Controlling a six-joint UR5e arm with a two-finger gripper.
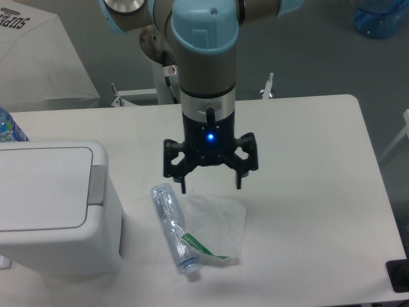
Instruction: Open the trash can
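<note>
The trash can (pixel 54 204) is a boxy white bin at the table's left, its flat lid down. A grey push-tab (pixel 97 185) sits on its right rim. My gripper (pixel 211 187) hangs open above the table's middle, fingers pointing down with nothing between them. It is well to the right of the bin, high above a crushed clear bottle and a plastic wrapper.
A crushed clear plastic bottle (pixel 173 228) and a clear wrapper (pixel 216 225) lie on the white table (pixel 313 192) right of the bin. A blue-capped bottle (pixel 9 126) peeks in at the far left. The arm's base (pixel 172 70) stands behind the table.
</note>
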